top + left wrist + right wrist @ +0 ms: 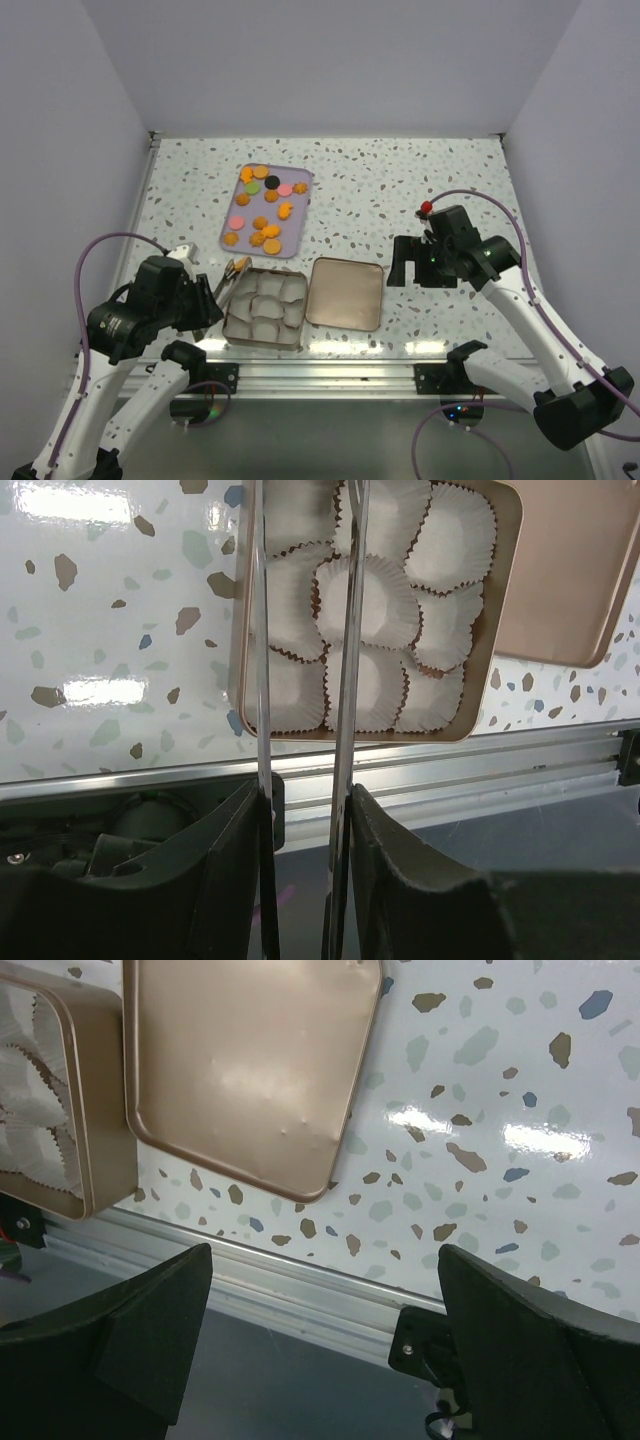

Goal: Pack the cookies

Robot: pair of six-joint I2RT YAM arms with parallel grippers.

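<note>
The cookies [265, 205], mostly orange with a few pink, green and one black, lie on a lilac tray [306, 196] at the back middle. They are out of both wrist views. My left gripper [205, 300] is shut on metal tongs [232, 274], whose tips reach the far left corner of a gold tin [228, 322]. In the left wrist view the gripper [305, 820] clamps the two tong arms [262, 680] over the tin's white paper cups [365, 600]. My right gripper [410, 262] is open and empty, hanging right of the tin's lid [345, 293].
The gold tin [505, 630] holds several empty paper cups. Its lid [240, 1070] lies flat beside it on the right. The metal rail at the table's near edge [300, 1280] runs just below both. White walls enclose the speckled table on three sides.
</note>
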